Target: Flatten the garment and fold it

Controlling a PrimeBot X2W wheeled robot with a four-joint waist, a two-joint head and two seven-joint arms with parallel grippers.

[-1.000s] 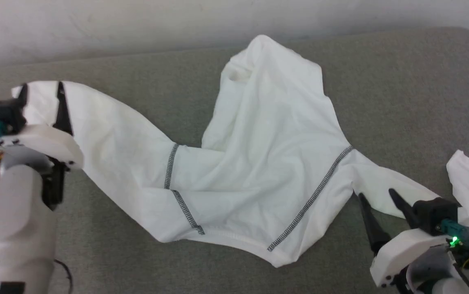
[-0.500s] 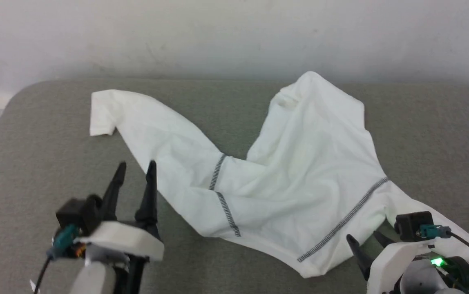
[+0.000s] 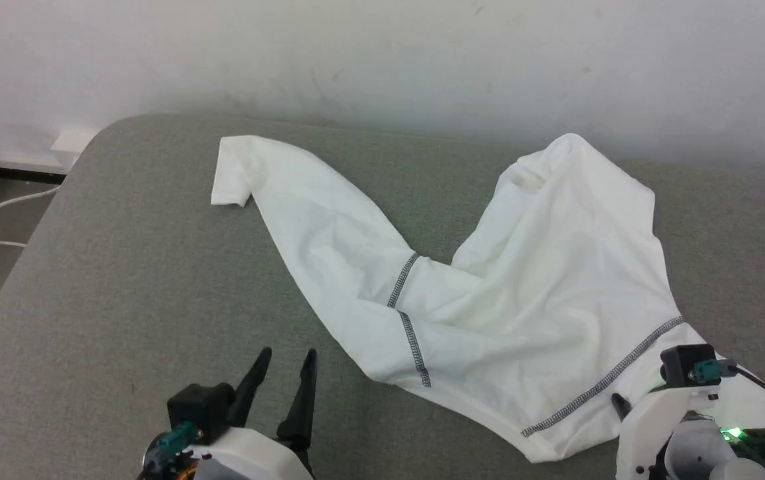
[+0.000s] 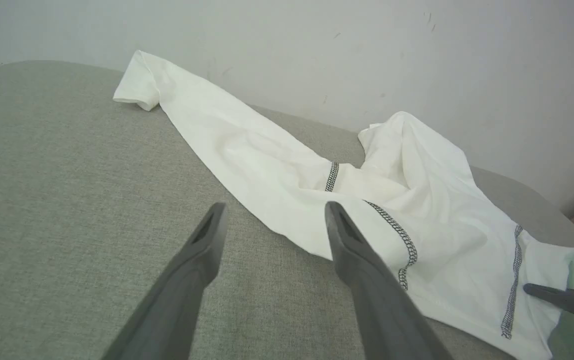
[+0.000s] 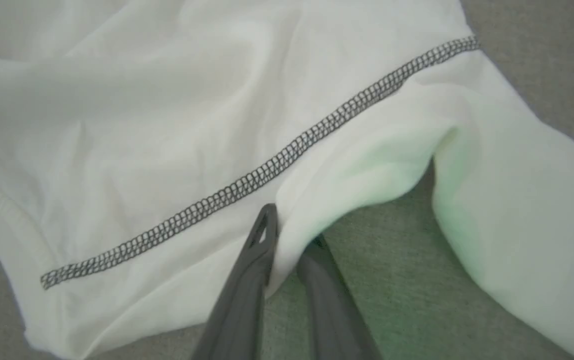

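While right hand [image 5: 292, 227] nips a thin fold of the white shirt [image 3: 556, 267] at the underarm, lower right of frame, left hand [image 3: 287, 353] sits released over bare table [image 3: 122, 267], lower left. Shirt lies twisted across centre-right. Risk: the shallow bite slips, or unanchored cloth drags and bunches instead of flattening.

Dark fingers [image 3: 301, 393], white, possibly plastic wrists [image 3: 642, 421]
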